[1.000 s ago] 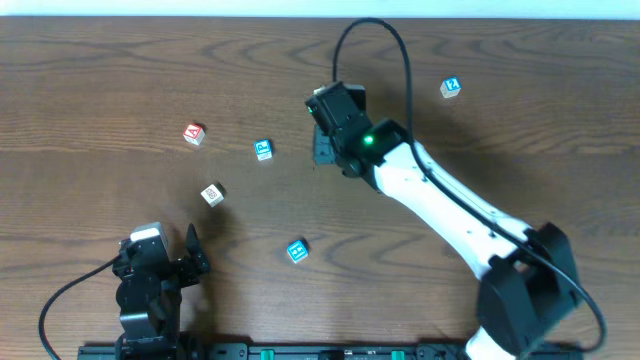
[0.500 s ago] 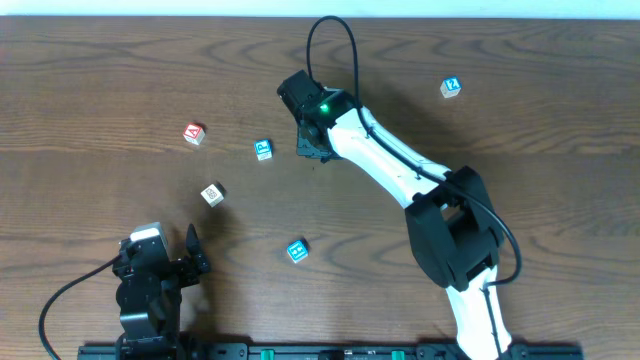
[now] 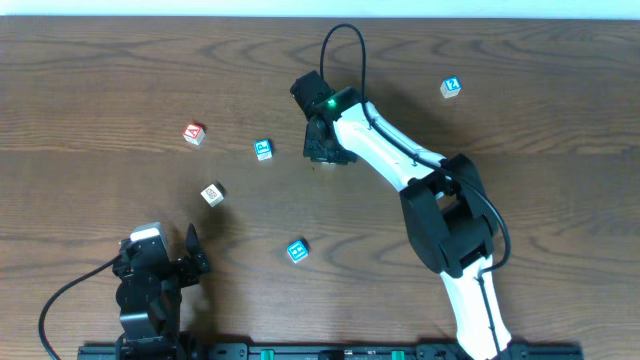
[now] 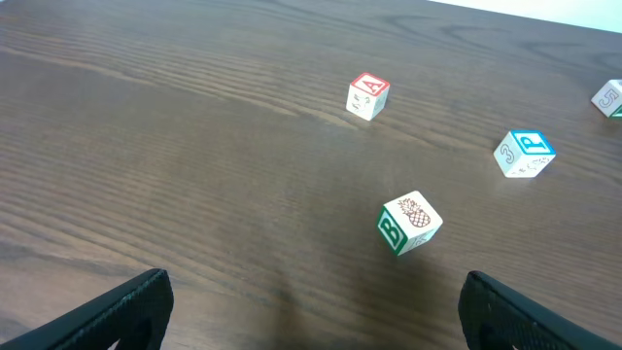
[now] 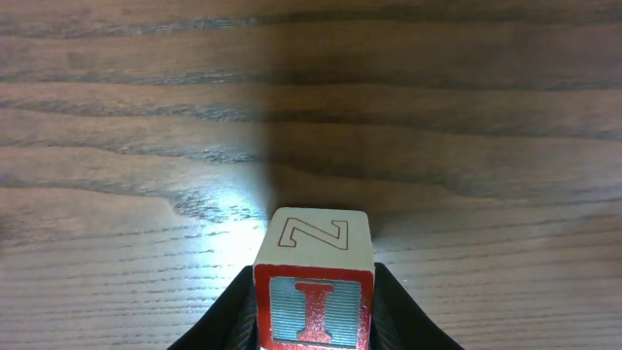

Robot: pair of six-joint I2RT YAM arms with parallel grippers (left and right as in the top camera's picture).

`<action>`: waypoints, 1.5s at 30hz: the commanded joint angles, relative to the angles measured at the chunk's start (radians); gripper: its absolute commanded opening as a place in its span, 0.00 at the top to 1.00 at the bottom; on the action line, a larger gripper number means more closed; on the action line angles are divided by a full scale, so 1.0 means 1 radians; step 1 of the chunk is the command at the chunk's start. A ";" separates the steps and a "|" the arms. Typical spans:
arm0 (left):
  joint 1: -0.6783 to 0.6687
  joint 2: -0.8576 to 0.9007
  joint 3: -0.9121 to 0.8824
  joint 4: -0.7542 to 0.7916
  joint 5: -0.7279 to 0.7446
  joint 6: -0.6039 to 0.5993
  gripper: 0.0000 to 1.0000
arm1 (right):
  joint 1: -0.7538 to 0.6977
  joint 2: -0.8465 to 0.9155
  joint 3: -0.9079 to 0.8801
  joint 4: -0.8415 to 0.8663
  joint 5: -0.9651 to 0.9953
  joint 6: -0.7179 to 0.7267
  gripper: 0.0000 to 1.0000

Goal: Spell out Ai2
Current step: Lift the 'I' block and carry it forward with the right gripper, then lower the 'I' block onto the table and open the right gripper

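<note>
My right gripper [image 3: 322, 150] is shut on a red I block [image 5: 313, 292] with a Z on its top face; the overhead view hides the block under the wrist. It sits just right of the blue P block [image 3: 263, 150]. The red A block [image 3: 194, 134] lies at the far left and shows in the left wrist view [image 4: 367, 96]. The blue 2 block [image 3: 451, 88] lies at the far right. My left gripper [image 3: 160, 262] is open and empty near the front edge, its fingertips [image 4: 311, 311] wide apart.
A green B block with a pineapple face [image 3: 211, 194] lies ahead of the left gripper, also in the left wrist view [image 4: 408, 223]. A blue block [image 3: 297, 251] lies near the front middle. The P block [image 4: 523, 153] shows a 3 on its side.
My right arm came down toward the table with the block, shifting only slightly sideways. The left arm has not moved.
</note>
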 commanded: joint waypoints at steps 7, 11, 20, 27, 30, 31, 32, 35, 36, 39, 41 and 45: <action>0.002 -0.006 -0.016 0.000 0.000 -0.011 0.05 | -0.004 0.011 0.016 -0.021 -0.009 -0.019 0.91; 0.002 -0.006 -0.016 0.000 0.000 -0.011 0.05 | -0.004 0.011 0.016 -0.022 -0.009 -0.024 0.74; 0.002 -0.006 -0.016 0.000 0.000 -0.011 0.05 | -0.004 0.011 0.016 -0.022 -0.009 -0.025 0.52; 0.002 -0.006 -0.016 0.000 0.000 -0.011 0.05 | -0.007 0.011 0.017 -0.022 -0.009 -0.025 0.41; 0.002 -0.006 -0.016 0.000 0.000 -0.011 0.05 | -0.008 0.011 0.016 -0.023 -0.009 -0.025 0.41; 0.002 -0.006 -0.016 0.000 0.000 -0.011 0.05 | -0.008 0.011 0.017 -0.023 -0.009 -0.025 0.43; 0.002 -0.006 -0.016 0.000 0.000 -0.011 0.05 | -0.008 0.011 0.017 -0.023 -0.009 -0.027 0.44; 0.002 -0.006 -0.016 0.000 0.000 -0.011 0.05 | -0.008 0.011 0.017 -0.019 -0.009 -0.057 0.44; 0.002 -0.006 -0.016 0.000 0.000 -0.011 0.05 | -0.008 0.011 0.017 -0.018 -0.008 -0.071 0.44; 0.002 -0.006 -0.016 0.000 0.000 -0.011 0.05 | -0.008 0.011 0.017 -0.010 -0.008 -0.116 0.45; 0.002 -0.006 -0.016 0.000 0.000 -0.011 0.05 | -0.008 0.011 0.017 -0.004 -0.008 -0.140 0.45; 0.002 -0.006 -0.016 0.000 0.000 -0.011 0.05 | -0.008 0.011 0.017 0.008 -0.008 -0.180 0.45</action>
